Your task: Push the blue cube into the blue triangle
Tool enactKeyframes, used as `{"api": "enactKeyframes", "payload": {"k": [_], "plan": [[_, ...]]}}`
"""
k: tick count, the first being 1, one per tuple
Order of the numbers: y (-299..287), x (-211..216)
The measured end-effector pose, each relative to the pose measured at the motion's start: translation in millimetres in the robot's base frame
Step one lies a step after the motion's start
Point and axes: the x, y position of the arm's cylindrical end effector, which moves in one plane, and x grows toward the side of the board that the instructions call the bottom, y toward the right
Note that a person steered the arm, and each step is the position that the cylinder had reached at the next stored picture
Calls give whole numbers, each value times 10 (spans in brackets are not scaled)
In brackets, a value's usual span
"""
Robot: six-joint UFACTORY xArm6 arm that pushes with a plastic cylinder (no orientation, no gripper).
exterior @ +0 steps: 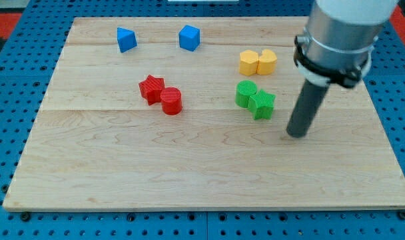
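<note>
Blue cube [189, 37] sits at bench [189, 173] top, right of blue triangle [126, 40], apart. My tip [296, 135], a bare rod tool grasping nothing, is beside green blocks [254, 98]. Cube looks light, rigid, likely slides; push its right face.

Blue cube [189, 37], blue triangle [126, 40], red pair [161, 95], yellow pair [258, 63], green pair [254, 99], pale striped wooden board [189, 167], dark rod.

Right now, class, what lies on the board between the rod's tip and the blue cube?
In the camera view, the green pair sits near the line from my tip to the blue cube, the yellow pair just above it. Otherwise, bare wood.
</note>
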Motion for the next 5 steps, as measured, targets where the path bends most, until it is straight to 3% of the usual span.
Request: {"api": "enactKeyframes", "payload": {"k": [1, 2, 3, 4, 5], "plan": [[26, -884], [215, -1404], [-796, -1912], [-1635, -1991], [-2041, -2051]]}}
